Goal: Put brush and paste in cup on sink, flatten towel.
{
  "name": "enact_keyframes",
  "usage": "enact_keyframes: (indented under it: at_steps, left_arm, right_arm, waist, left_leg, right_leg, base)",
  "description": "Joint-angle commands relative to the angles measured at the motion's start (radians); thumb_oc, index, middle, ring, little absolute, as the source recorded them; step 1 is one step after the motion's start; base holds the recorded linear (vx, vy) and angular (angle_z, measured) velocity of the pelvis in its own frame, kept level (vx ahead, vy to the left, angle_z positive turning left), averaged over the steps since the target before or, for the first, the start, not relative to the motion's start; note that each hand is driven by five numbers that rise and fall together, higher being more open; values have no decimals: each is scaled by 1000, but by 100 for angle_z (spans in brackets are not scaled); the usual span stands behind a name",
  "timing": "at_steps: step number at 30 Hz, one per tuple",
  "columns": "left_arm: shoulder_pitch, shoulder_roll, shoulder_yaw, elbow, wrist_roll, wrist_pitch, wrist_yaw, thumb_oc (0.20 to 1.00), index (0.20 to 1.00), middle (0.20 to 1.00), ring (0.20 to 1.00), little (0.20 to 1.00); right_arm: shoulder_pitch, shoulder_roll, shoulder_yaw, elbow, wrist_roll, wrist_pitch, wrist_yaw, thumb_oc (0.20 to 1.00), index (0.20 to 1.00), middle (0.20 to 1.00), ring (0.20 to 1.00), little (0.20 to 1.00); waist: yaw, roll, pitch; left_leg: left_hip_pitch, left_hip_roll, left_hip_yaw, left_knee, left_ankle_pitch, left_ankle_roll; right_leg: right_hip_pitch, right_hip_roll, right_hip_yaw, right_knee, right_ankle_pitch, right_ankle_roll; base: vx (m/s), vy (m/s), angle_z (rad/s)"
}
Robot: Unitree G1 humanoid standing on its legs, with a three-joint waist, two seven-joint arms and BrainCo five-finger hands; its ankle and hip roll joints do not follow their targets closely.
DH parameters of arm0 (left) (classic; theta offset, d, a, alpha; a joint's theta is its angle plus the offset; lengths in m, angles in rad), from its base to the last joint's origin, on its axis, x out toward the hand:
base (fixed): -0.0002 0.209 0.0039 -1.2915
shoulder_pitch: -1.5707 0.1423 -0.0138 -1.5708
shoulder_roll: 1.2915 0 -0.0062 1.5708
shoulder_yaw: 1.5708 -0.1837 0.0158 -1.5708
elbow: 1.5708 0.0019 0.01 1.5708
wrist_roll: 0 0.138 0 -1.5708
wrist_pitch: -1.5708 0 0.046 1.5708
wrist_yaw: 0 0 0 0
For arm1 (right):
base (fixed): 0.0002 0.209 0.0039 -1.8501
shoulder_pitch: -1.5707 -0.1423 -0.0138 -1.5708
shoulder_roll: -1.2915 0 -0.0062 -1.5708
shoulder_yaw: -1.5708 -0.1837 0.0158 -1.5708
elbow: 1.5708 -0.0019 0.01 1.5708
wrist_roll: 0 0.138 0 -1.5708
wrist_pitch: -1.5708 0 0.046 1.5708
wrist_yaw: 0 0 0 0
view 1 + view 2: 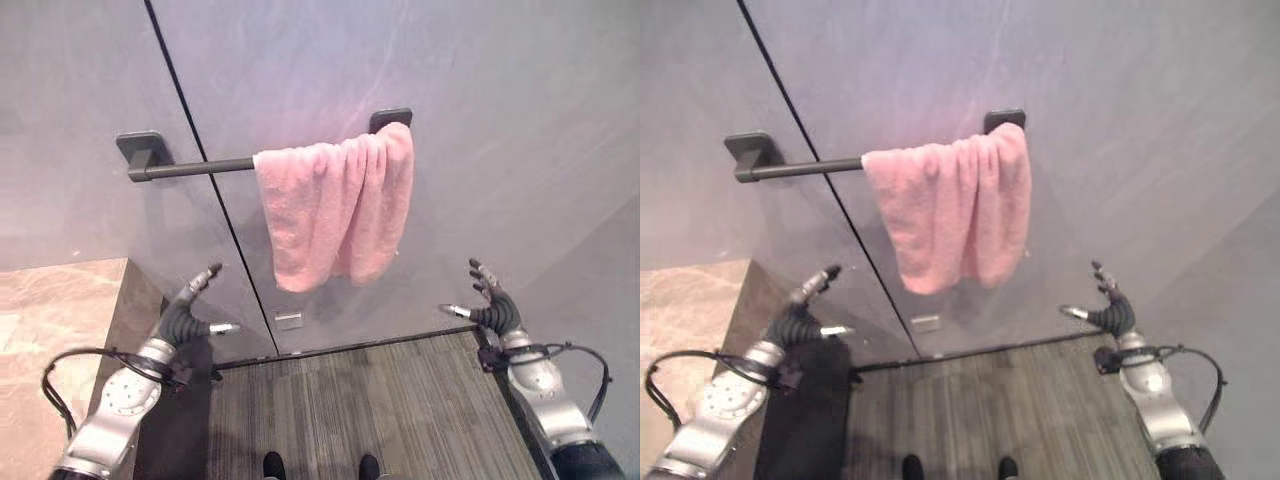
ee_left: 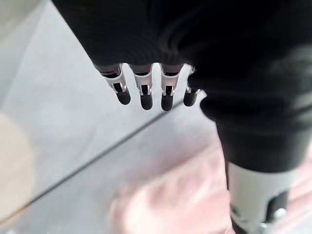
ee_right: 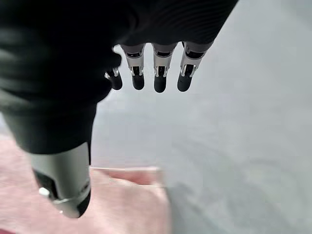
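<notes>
Nearest the camera, grey wood-grain plank floor (image 1: 380, 400) runs along the bottom, matte, with fine lines across it. Left hand (image 1: 185, 315) sits at 8 o'clock, silver fingers with dark tips straight and spread, released, grasping nothing; left wrist view shows the fingers (image 2: 146, 95) extended in a row against the grey wall, pink cloth lower in the view. Right hand (image 1: 492, 305) at 4 o'clock, same state: released, fingers fanned, thumb out, empty. Both hang below the towel and apart from it.

Pink terry towel (image 1: 335, 210) is at centre, draped over a dark grey metal bar (image 1: 190, 168) with square end mounts. Cloth is soft, looped, fuzzy; it is bunched toward the bar's 3 o'clock end, folded into thick vertical pleats, lower hem uneven, the left portion of the bar bare. Judgement: the flatten step is not done; the towel needs spreading along the bar.

Beige marbled stone desk (image 1: 50, 320) at 8 o'clock, polished, bare on the part that shows. Brush, paste, cup and sink can't be checked from here, so that part's status cannot be told.

Smooth grey wall panels (image 1: 480, 100) behind, a thin dark seam (image 1: 200, 160) running diagonally. Small pale rectangular tag (image 1: 288, 320) low on the wall under the towel.
</notes>
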State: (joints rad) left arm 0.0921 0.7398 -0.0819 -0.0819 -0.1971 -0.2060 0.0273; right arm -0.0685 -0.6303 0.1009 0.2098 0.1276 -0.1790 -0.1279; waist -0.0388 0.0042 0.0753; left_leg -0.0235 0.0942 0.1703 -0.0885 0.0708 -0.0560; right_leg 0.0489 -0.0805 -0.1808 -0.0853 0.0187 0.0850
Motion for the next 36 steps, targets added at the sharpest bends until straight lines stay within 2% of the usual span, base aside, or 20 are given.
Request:
enact_keyframes:
  at_steps: [1, 4, 10, 13, 22, 30, 32, 33, 36]
  left_arm:
    - [-135, 56, 28, -44, -112, -58, 33, 1000, 1000, 1000, 1000, 1000]
    - [-216, 63, -3, -43, -167, -62, 49, 1000, 1000, 1000, 1000, 1000]
    - [-371, 64, -70, -43, -174, -74, 89, 1000, 1000, 1000, 1000, 1000]
    - [-488, 11, -134, -6, -170, -75, 128, 1000, 1000, 1000, 1000, 1000]
    - [-607, -84, -204, 57, -177, -66, 174, 1000, 1000, 1000, 1000, 1000]
    - [-571, -95, -169, 15, -142, -56, 178, 1000, 1000, 1000, 1000, 1000]
    - [-550, -98, -159, 0, -139, -51, 172, 1000, 1000, 1000, 1000, 1000]
    - [-538, -101, -157, -7, -141, -49, 162, 1000, 1000, 1000, 1000, 1000]
    - [-525, -102, -158, -13, -143, -46, 153, 1000, 1000, 1000, 1000, 1000]
  right_arm:
    - [-186, -46, 37, -26, 60, -21, -14, 1000, 1000, 1000, 1000, 1000]
    - [-280, -61, 90, -16, 61, -5, -21, 1000, 1000, 1000, 1000, 1000]
    - [-411, -68, 145, -6, 51, 15, -49, 1000, 1000, 1000, 1000, 1000]
    - [-481, -37, 163, 4, 62, 29, -83, 1000, 1000, 1000, 1000, 1000]
    - [-540, 16, 183, -18, 59, 41, -119, 1000, 1000, 1000, 1000, 1000]
    - [-506, 41, 149, -64, 51, 31, -129, 1000, 1000, 1000, 1000, 1000]
    - [-491, 49, 140, -69, 50, 31, -129, 865, 865, 865, 865, 865]
    - [-483, 54, 137, -67, 59, 29, -125, 843, 843, 843, 843, 843]
    - [-473, 59, 133, -70, 67, 29, -124, 846, 846, 846, 846, 846]
  waist:
    - [24, -28, 3]
    - [28, -27, 14]
    - [27, -20, 39]
    - [16, -10, 49]
    - [1, -13, 54]
    - [-1, -14, 47]
    - [0, -15, 41]
    - [1, -15, 37]
    - [2, -16, 34]
  left_leg:
    - [-20, 18, -26, 1, 20, -41]
    - [-43, 15, -29, 1, 26, -45]
    - [-112, 12, -38, 1, 44, -57]
    - [-144, 11, -32, 1, 46, -58]
    - [-153, 12, -10, 1, 41, -52]
    - [-128, 17, -2, 1, 31, -49]
    - [-116, 19, -2, 1, 27, -50]
    - [-108, 22, -1, 1, 26, -51]
    - [-101, 24, -2, 1, 25, -53]
  right_leg:
    - [-32, -48, 6, 40, 34, 67]
    - [-47, -52, 6, 38, 43, 69]
    - [-100, -63, 1, 20, 73, 75]
    - [-134, -73, 16, 0, 97, 81]
    - [-163, -81, 51, -2, 105, 84]
    - [-147, -79, 61, -2, 95, 86]
    - [-135, -76, 60, -2, 89, 85]
    - [-124, -75, 59, -2, 83, 85]
    - [-115, -74, 56, -2, 79, 84]
  base:
    - [-37, 25, 20]
    - [-42, 14, 5]
    - [-83, 22, 9]
    - [-55, 49, 0]
    - [20, 27, -9]
    - [40, 0, -2]
    - [53, -16, -3]
    - [66, -26, -5]
    - [10, -5, -1]
